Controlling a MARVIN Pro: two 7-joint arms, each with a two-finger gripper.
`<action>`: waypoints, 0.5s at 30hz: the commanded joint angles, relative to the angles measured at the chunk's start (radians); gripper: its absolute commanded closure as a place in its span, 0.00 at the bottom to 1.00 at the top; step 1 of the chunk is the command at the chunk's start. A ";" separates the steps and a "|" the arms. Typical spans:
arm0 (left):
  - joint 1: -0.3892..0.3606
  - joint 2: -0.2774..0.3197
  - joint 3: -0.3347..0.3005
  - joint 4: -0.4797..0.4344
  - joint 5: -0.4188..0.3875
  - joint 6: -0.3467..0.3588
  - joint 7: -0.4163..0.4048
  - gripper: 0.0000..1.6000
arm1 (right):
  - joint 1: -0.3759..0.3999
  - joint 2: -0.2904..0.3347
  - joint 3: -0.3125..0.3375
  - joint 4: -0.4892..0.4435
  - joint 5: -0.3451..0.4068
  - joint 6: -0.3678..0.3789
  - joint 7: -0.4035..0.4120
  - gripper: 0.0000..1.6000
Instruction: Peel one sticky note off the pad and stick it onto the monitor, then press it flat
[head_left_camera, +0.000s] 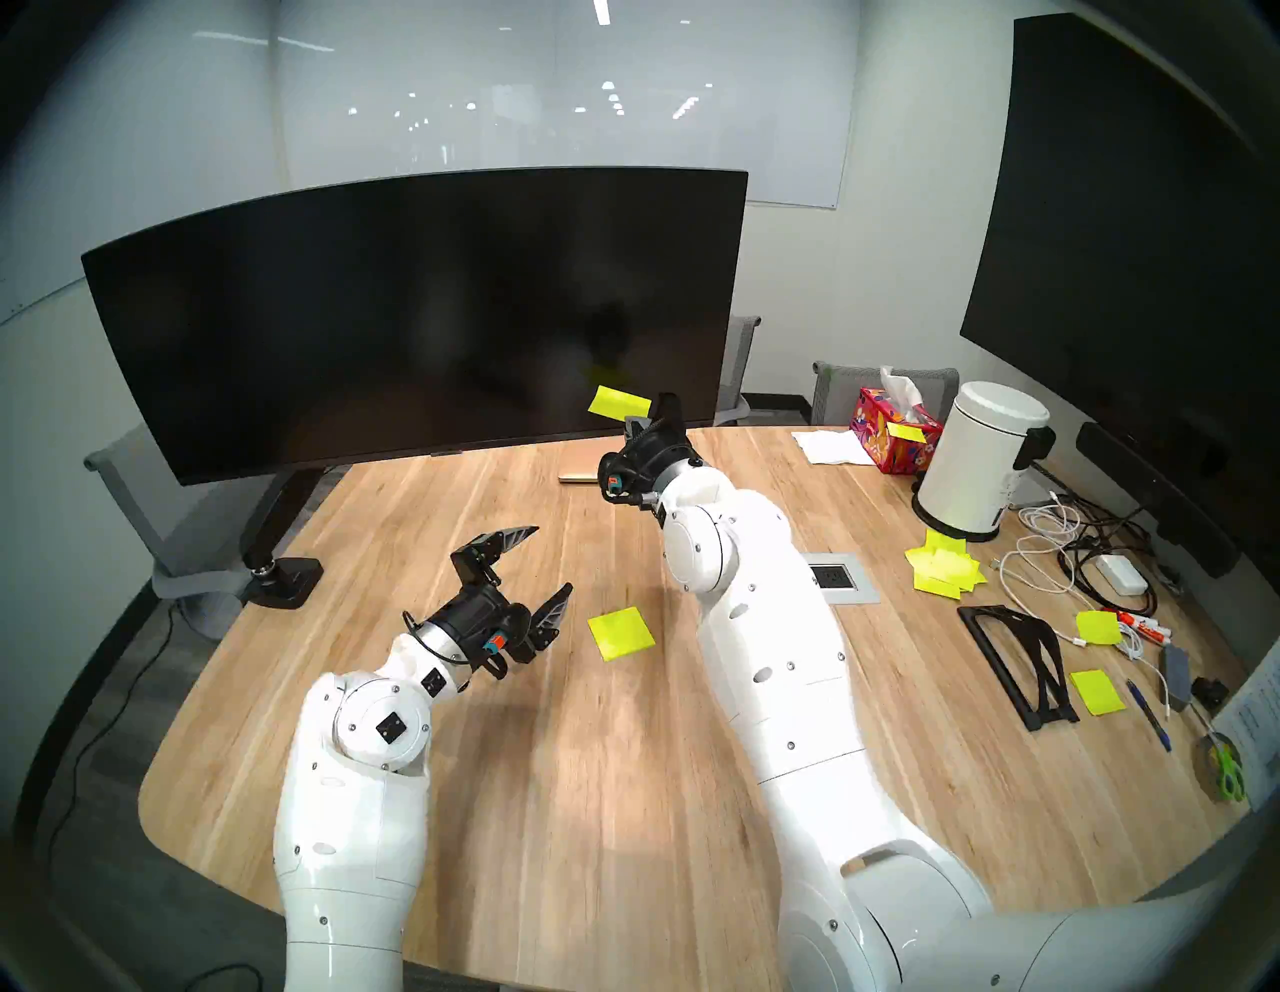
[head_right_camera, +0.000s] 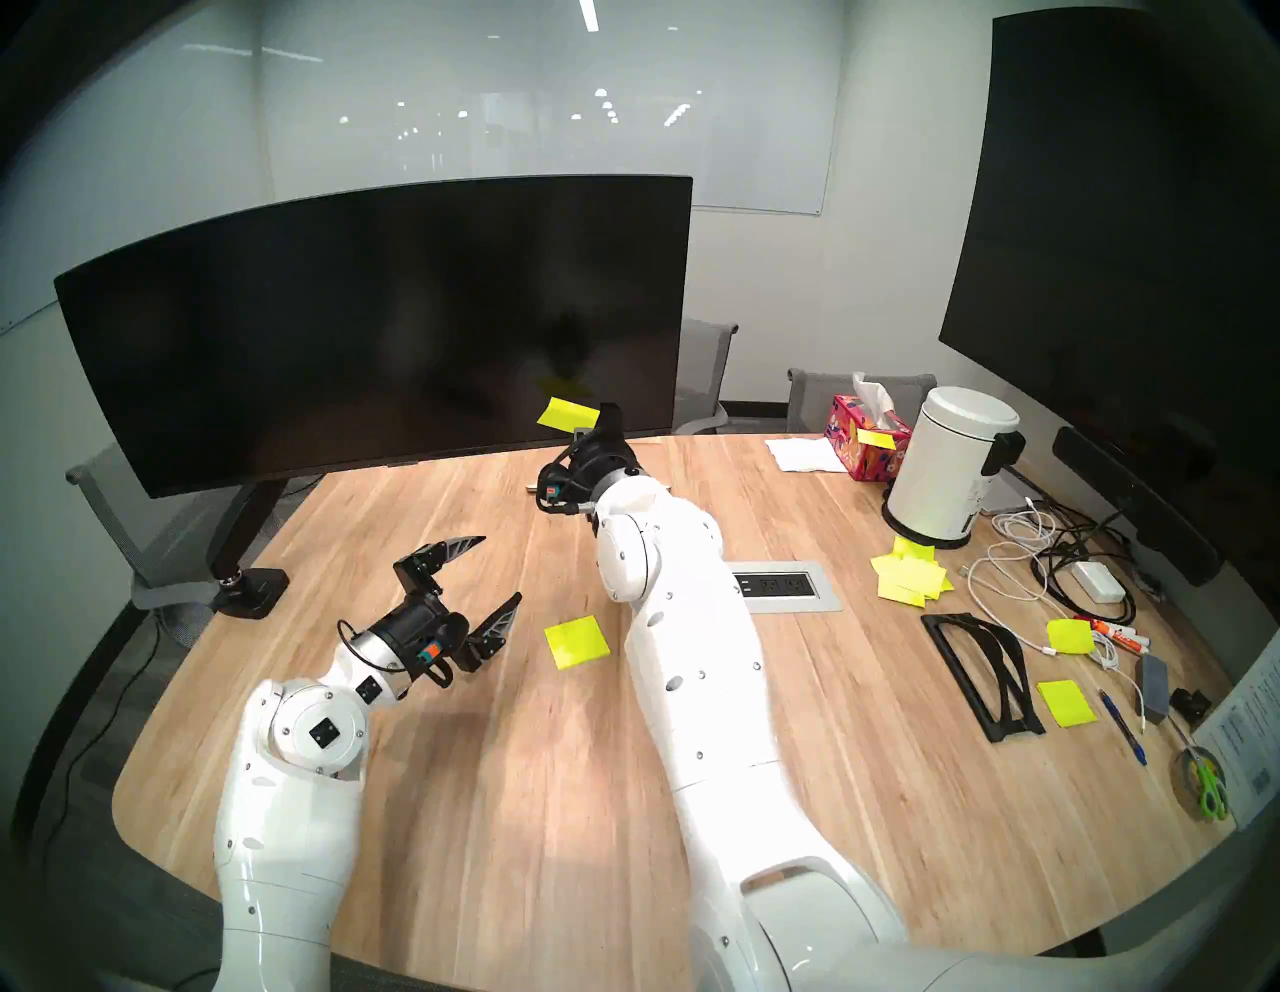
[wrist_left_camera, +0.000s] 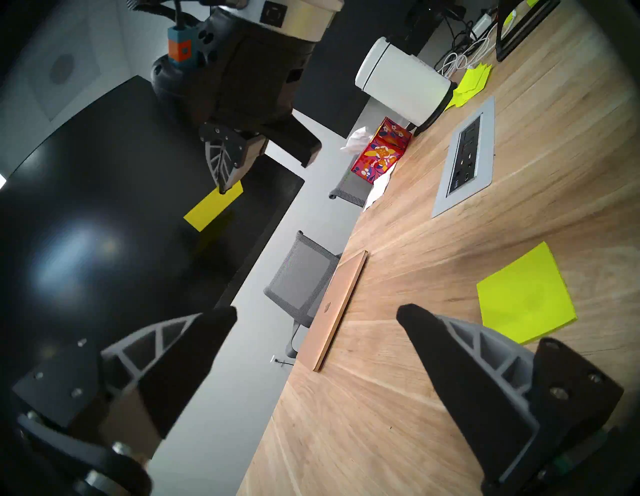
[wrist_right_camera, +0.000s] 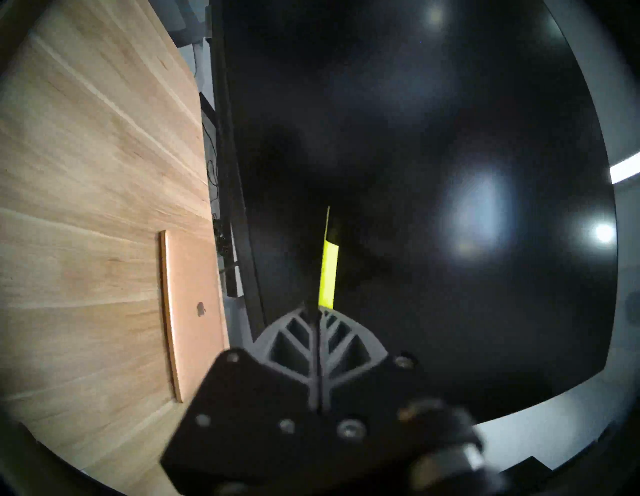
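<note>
**Mia:** Where was the sticky note?

**Sam:** The right tool was shut tight on one edge of it. The sticky note stuck out flat, up in the air, near the low right part of the monitor. I could not tell if it touched the glass yet. The pad lay on the counter, near the middle, just beside the left tool. That tool was wide open and held nothing.

**Mia:** How should it do this step well?

**Sam:** I think it should turn the sticky note so its flat side faces the monitor, with the gluey strip toward the glass. Then it should push in slowly. A fast push could bend the paper.

**Mia:** Could you read any words?

**Sam:** The flat gold laptop at the far edge of the counter had an apple mark. The tissue box had tiny writing, too small to read.
</note>
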 joint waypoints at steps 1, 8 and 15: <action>-0.005 -0.002 -0.003 -0.018 -0.001 -0.001 0.007 0.00 | -0.017 0.011 -0.014 -0.027 -0.046 0.031 -0.112 1.00; -0.006 -0.003 -0.003 -0.018 -0.001 -0.001 0.007 0.00 | -0.041 0.038 -0.038 -0.037 -0.112 0.061 -0.221 1.00; -0.006 -0.003 -0.003 -0.018 0.000 -0.001 0.007 0.00 | -0.042 0.047 -0.050 -0.011 -0.154 0.093 -0.332 1.00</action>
